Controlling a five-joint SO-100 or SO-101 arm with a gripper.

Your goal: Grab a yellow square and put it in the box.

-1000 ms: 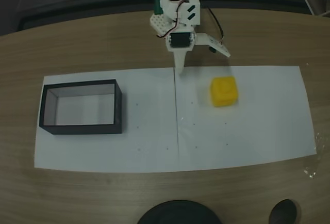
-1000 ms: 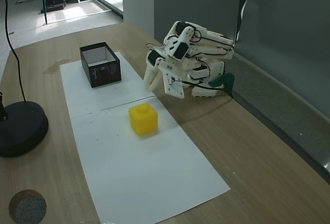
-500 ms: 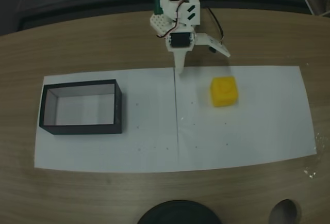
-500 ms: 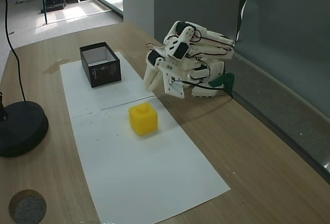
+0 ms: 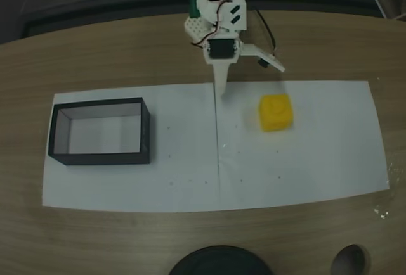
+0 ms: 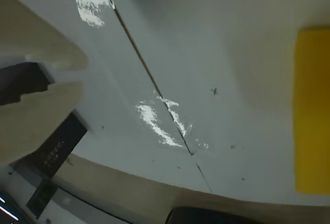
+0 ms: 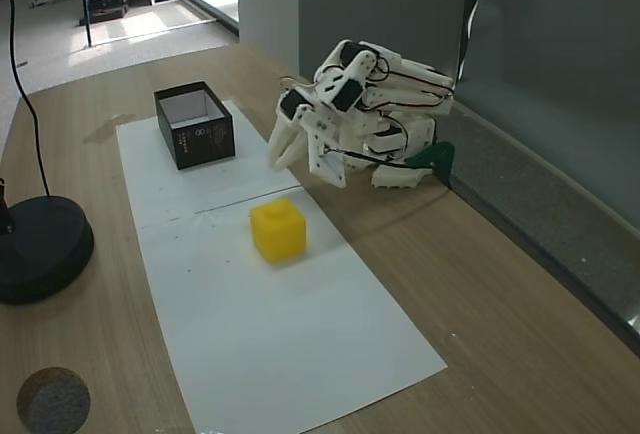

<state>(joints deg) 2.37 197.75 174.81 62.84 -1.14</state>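
The gripper [image 5: 248, 80] is seen with its jaws spread wide and nothing held between them, poised above the far edge of the white paper sheet [image 5: 317, 161]. The yellow square [image 5: 275, 111] is found near the fingertips, resting on the sheet, apart from them. The box [image 5: 100, 131] is set well to the gripper's other side in a fixed view, at the sheet's left end.

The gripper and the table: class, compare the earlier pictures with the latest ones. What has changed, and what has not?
The gripper has lifted slightly off the paper, jaws open, holding nothing. The yellow square and the box have stayed where they were.
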